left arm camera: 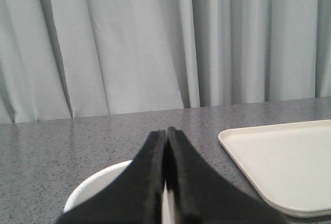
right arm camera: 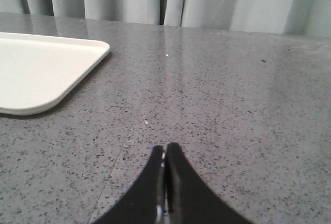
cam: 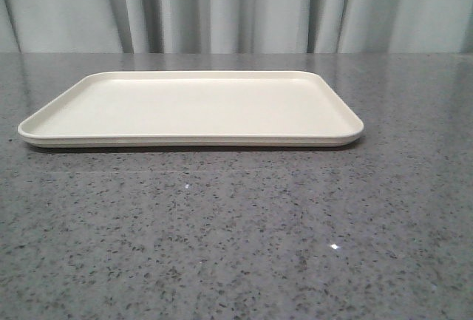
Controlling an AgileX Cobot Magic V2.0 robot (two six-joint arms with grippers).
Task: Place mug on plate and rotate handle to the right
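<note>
Both sets of fingers clenched, grasping nothing; open left gripper (left arm camera: pixel 166 146) over mug (left arm camera: pixel 95 188) rim, then carry to bare plate (cam: pixel 192 106).

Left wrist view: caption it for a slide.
Closed black left gripper above white mug rim, cream rectangular tray alongside on speckled grey table.

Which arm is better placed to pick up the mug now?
The left. A white mug rim shows just beneath the left gripper, beside the plate. The right gripper sees only bare table and the plate's corner. Both grippers are shut.
</note>
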